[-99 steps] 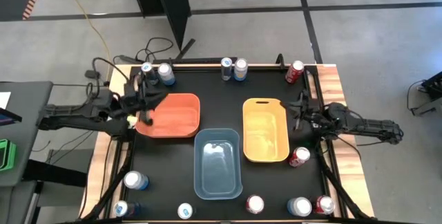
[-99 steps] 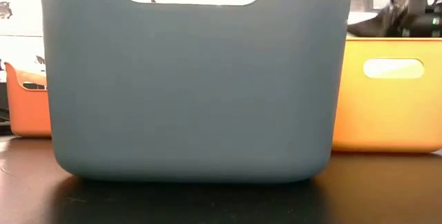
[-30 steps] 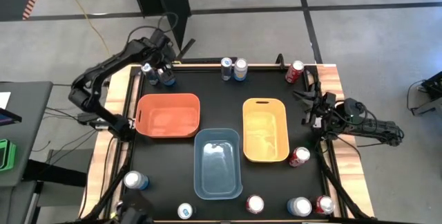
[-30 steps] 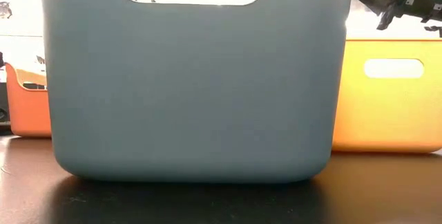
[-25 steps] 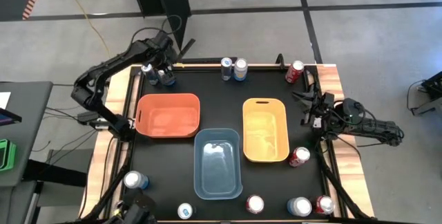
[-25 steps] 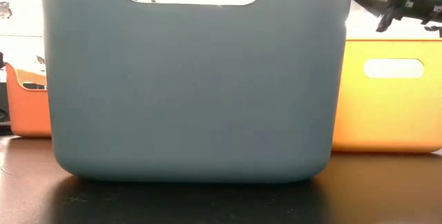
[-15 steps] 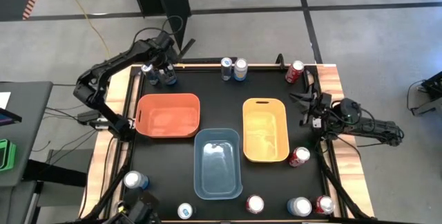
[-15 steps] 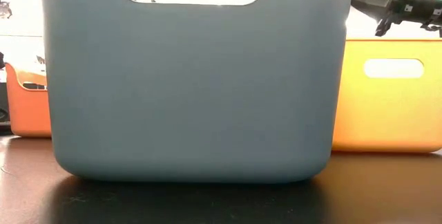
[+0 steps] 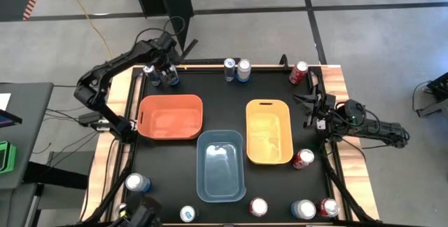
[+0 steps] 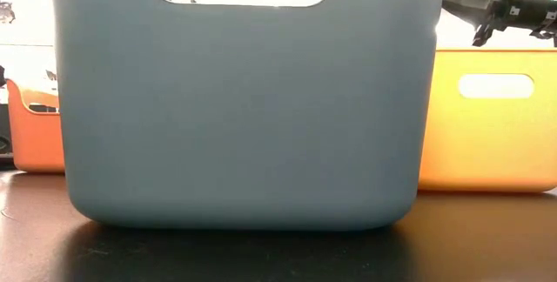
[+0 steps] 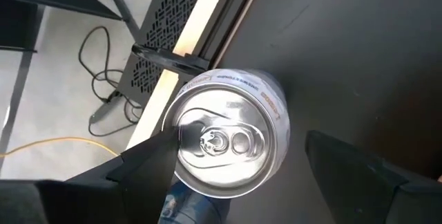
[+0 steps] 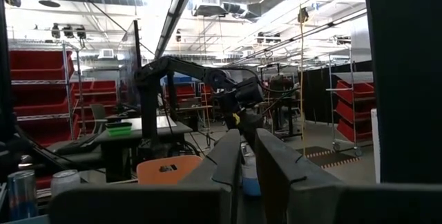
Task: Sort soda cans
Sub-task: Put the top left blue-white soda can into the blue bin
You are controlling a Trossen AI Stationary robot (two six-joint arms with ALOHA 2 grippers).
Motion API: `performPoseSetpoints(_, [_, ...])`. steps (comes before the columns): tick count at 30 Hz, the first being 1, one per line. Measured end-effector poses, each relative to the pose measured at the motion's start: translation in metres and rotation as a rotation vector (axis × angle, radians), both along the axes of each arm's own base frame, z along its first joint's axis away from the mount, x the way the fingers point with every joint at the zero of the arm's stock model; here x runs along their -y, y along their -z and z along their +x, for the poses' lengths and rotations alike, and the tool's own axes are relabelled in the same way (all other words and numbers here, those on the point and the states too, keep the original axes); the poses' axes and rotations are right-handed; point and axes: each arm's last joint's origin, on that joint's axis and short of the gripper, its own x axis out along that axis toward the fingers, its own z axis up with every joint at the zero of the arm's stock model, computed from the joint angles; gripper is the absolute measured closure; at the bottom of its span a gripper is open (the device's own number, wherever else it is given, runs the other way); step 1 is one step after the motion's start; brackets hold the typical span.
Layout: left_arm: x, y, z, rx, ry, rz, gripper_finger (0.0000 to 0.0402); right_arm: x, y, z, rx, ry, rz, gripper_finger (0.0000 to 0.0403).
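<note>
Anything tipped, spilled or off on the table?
The cans I can see stand upright. No spill shows. All three bins look empty. The left gripper is open over a can at the far-left corner.

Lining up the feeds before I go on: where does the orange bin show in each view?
High view: orange bin left of centre, beside the blue bin.
Low view: its end peeks out at the left edge, behind the blue bin.
Left wrist view: not in it.
Right wrist view: its handle end low, left of centre.
Shared landmark: the blue bin, in the high and low views.
</note>
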Motion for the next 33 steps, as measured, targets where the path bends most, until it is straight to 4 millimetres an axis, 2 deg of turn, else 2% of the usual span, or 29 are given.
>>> performPoseSetpoints(6, [0.005, -0.006, -0.003, 0.039, -0.050, -0.007, 0.0091, 0.000, 0.000, 0.000, 0.000, 0.000, -0.001, 0.0341])
performPoseSetpoints(14, [0.007, -0.009, -0.004, 0.079, -0.111, -0.009, 0.0066, 0.000, 0.000, 0.000, -0.001, 0.001, -0.003, 0.0341])
performPoseSetpoints(23, [0.006, -0.011, -0.005, 0.052, -0.141, 0.034, 0.0067, 0.000, 0.000, 0.000, -0.001, 0.001, -0.003, 0.0341])
performPoseSetpoints(33, [0.007, -0.025, -0.005, 0.101, -0.178, 0.067, 0.0067, 0.000, 0.000, 0.000, -0.002, 0.002, -0.003, 0.0341])
